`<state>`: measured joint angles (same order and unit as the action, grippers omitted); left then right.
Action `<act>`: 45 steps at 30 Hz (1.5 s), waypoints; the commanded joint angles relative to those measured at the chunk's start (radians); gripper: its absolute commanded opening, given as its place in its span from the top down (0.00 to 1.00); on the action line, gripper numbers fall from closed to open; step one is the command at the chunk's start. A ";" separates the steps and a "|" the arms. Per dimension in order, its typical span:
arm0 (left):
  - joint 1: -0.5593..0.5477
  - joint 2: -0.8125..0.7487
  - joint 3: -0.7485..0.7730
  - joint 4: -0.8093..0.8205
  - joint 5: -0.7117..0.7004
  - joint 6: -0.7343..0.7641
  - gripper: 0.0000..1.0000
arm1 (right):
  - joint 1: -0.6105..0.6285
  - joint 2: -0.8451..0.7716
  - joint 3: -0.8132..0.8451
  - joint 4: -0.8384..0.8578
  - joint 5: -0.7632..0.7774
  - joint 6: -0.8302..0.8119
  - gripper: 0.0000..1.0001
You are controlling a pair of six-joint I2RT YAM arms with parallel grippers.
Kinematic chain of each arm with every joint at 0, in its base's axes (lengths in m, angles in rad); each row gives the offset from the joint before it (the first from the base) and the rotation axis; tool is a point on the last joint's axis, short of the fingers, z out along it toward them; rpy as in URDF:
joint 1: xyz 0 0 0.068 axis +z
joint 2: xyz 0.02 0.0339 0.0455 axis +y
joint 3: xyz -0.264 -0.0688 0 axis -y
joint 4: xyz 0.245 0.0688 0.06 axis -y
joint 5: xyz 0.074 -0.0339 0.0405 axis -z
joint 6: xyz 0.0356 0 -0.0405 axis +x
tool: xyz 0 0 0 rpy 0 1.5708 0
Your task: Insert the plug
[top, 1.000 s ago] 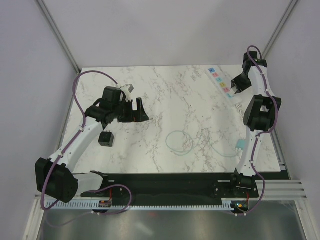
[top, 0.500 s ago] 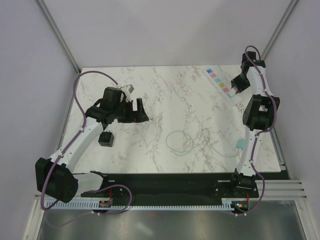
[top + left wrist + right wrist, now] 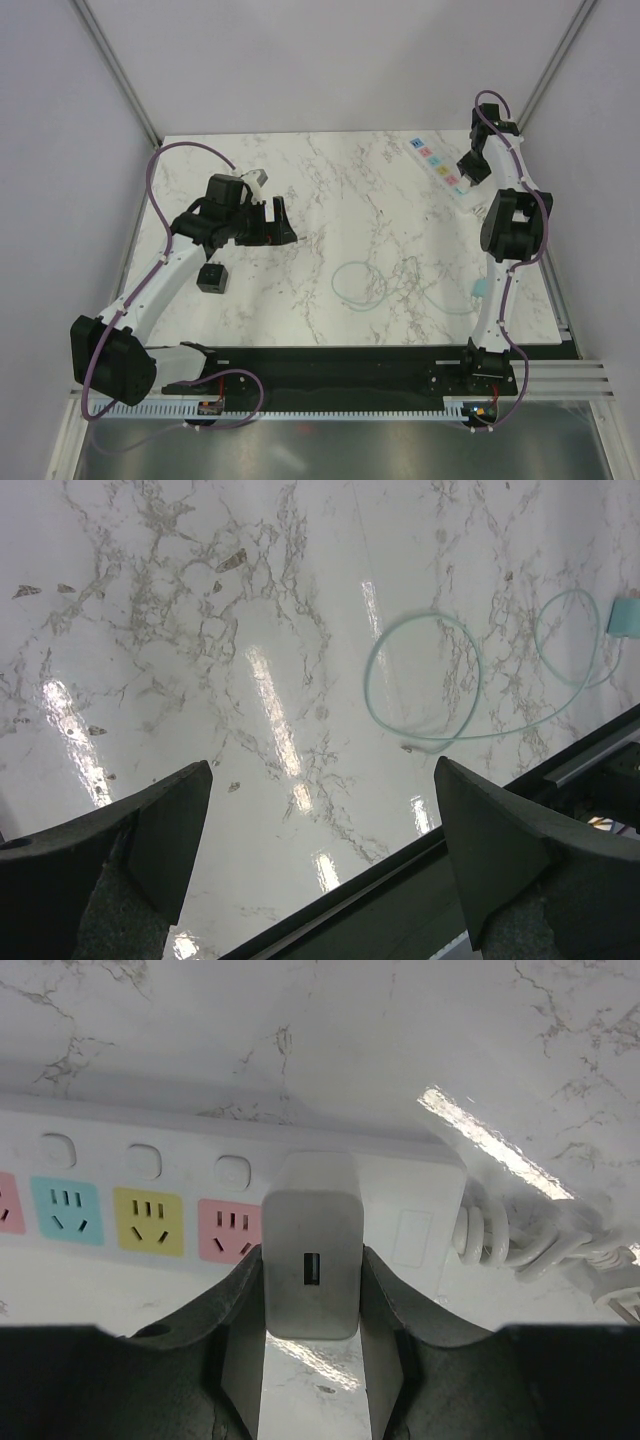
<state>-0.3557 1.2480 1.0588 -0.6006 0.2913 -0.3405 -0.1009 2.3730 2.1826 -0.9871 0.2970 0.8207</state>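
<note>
The plug [image 3: 211, 277] is a small matte black cube lying loose on the marble table [image 3: 330, 170], at about 8 o'clock from the table's centre and under the left arm's forearm. Nothing touches it. It looks rigid and probably light, and its matte faces should give the pads fair grip. The best hold is likely across two opposite flat sides, leaving the pin face free. Its pins cannot be made out in the overhead view.

The left gripper [image 3: 285, 222] hovers at 1 o'clock from the plug, near but apart from it, with its fingers [image 3: 150, 840] spread wide and empty. Its wrist camera looks across bare marble to a pale green cable [image 3: 420, 680].

The right arm reaches to the table's 1 o'clock corner, over the white power strip [image 3: 130, 1210]. The right gripper [image 3: 312, 1280] is clamped on a white adapter block [image 3: 312, 1220] beside the red socket. Whether that block is seated cannot be told. Pushing in may slide the strip.
</note>
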 commanded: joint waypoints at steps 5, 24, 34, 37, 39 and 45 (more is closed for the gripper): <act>-0.003 -0.032 -0.002 0.007 -0.014 0.032 0.00 | 0.043 0.239 -0.052 -0.071 -0.035 -0.031 1.00; -0.003 -0.059 -0.003 0.007 -0.001 0.031 0.00 | 0.066 0.062 -0.455 0.156 -0.121 -0.064 1.00; -0.002 -0.076 -0.003 0.010 -0.020 0.031 0.00 | 0.050 -0.014 -0.532 0.130 -0.081 -0.086 1.00; -0.002 -0.084 0.000 0.012 -0.024 0.031 0.00 | 0.044 -0.058 -0.572 0.117 -0.068 -0.095 1.00; 0.000 -0.094 0.000 0.015 -0.030 0.031 0.00 | 0.038 -0.101 -0.598 0.114 -0.061 -0.110 1.00; 0.000 -0.113 -0.008 0.027 -0.004 0.028 0.00 | 0.024 -0.213 -0.731 0.107 -0.029 -0.130 1.00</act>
<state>-0.3557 1.1629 1.0565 -0.5991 0.2817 -0.3405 -0.0681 2.0716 1.6154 -0.5247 0.3576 0.7094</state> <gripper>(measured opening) 0.996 0.434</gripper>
